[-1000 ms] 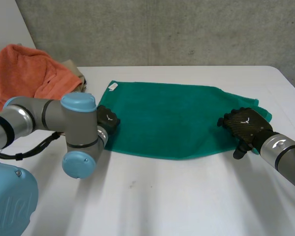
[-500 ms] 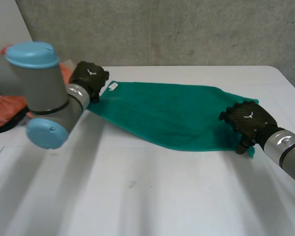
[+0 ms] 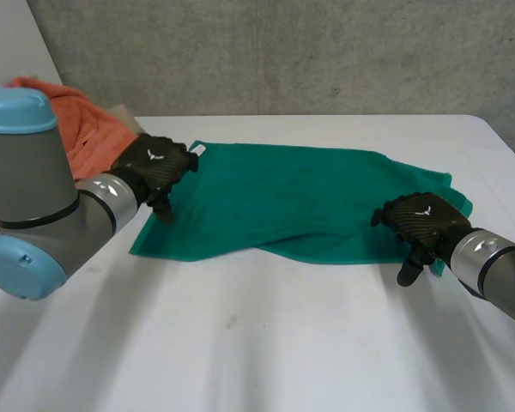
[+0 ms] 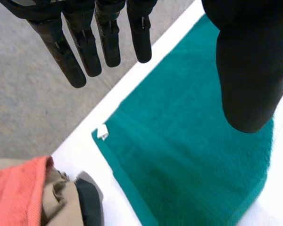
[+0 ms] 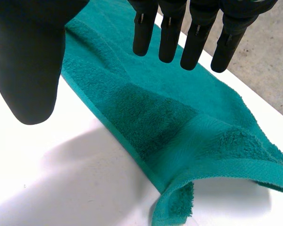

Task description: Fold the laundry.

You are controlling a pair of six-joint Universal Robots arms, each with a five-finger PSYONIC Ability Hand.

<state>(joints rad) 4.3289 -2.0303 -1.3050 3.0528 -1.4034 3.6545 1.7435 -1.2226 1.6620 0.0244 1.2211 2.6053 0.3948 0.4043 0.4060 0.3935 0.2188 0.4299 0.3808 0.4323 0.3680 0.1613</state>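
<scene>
A green towel [image 3: 292,197] lies across the middle of the white table [image 3: 266,343], its near edge rumpled towards the right. My left hand [image 3: 153,165] hovers over the towel's left end, open, with straight fingers [image 4: 89,52] and the thumb apart, holding nothing. Below it in the left wrist view are the towel [image 4: 188,155] and its white tag [image 4: 102,133]. My right hand [image 3: 422,219] is over the towel's right end, also open with its fingers [image 5: 169,33] spread above the towel [image 5: 146,113]. A corner [image 5: 177,209] there is curled up.
A heap of orange cloth [image 3: 81,129] with a beige garment [image 3: 124,116] lies at the table's far left, just beyond my left hand. In the left wrist view the orange cloth [image 4: 14,188] and the beige garment [image 4: 66,197] sit close to the towel's tagged corner.
My left hand carried the towel's left end up and towards the far left, then opened and let it drop flat. My right hand shifted slightly nearer.
</scene>
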